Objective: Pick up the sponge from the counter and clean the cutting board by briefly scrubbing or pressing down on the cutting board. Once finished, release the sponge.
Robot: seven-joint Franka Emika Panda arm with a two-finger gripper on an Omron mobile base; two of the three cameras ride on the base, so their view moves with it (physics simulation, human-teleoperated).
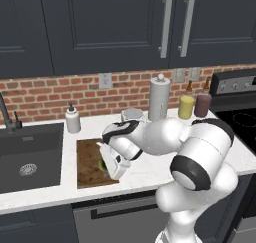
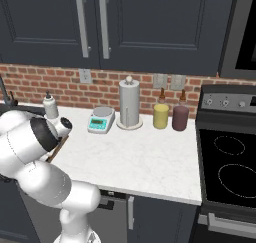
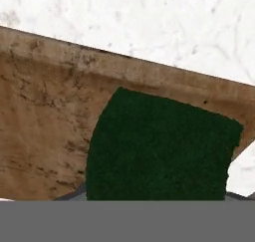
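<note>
Scrub step in hand: gripper (image 1: 106, 165) low over the cutting board (image 1: 89, 162), jaws closed on the sponge (image 3: 159, 149); its dark green face fills the hand view above the stained wood, counter (image 3: 149, 22) beyond. Contact can't be told; next, I judge, a brief press down, then letting the sponge go.

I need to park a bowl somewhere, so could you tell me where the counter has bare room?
Free: the counter between the cutting board and stove. Crowded: along the wall, by scale, paper towel holder, bottles.
</note>
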